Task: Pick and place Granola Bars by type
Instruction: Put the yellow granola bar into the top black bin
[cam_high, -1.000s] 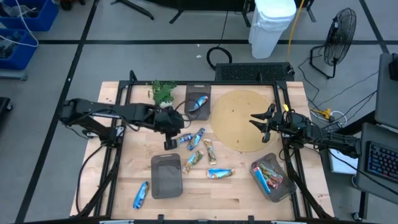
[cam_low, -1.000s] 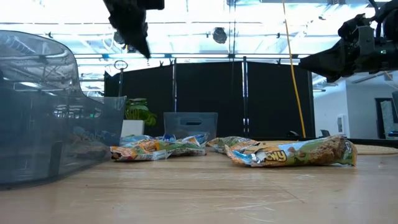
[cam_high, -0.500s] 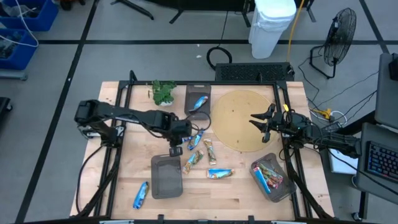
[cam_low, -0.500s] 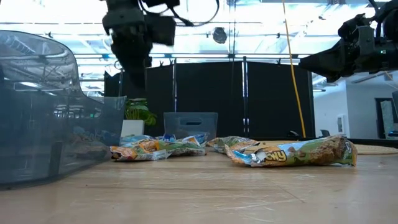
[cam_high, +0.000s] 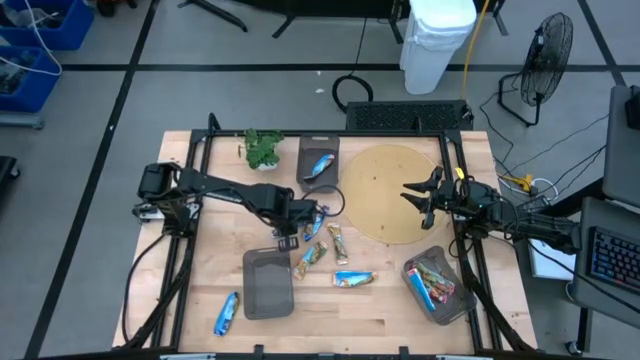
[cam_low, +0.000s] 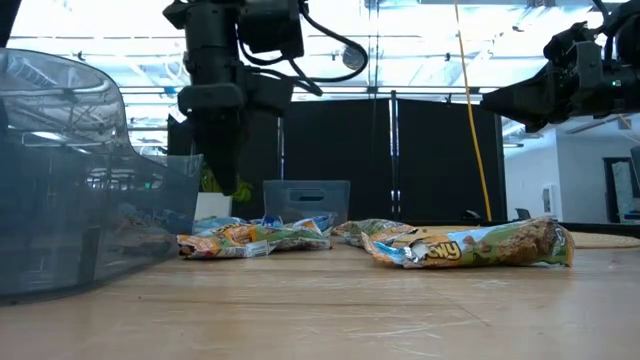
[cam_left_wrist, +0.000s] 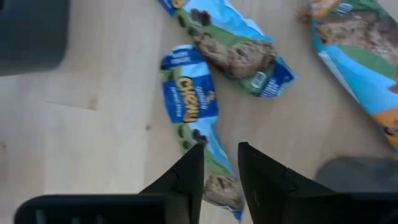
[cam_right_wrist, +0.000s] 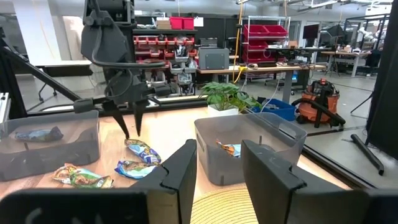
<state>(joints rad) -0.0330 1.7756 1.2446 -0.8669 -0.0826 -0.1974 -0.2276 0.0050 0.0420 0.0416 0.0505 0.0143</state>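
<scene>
The left gripper (cam_high: 303, 221) is hanging over the middle of the table (cam_high: 385, 310), right above a cluster of granola bars (cam_high: 318, 240), its fingers (cam_left_wrist: 186, 177) parted by a narrow gap and grasping nothing. In its wrist view the tips are straddling the end of a blue bar (cam_left_wrist: 194, 124) that is lying flat on the wood, with a second blue bar (cam_left_wrist: 233, 46) just beside it and a third bar (cam_left_wrist: 360, 68) a little farther off. From table height the gripper (cam_low: 228, 170) is pointing straight down, its tips just above the bars. More bars are sitting sorted: a blue one in the far bin (cam_high: 319, 163), several in the right bin (cam_high: 437, 287), while the near bin (cam_high: 267, 283) is holding none that can be seen. A lone blue bar (cam_high: 226, 313) is lying near the table's front-left corner, well apart from the rest. The right gripper (cam_high: 418, 199) is waiting over the edge of the round mat (cam_high: 385, 190), fingers spread apart and holding nothing. A small plant (cam_high: 263, 146) is standing at the far edge.
</scene>
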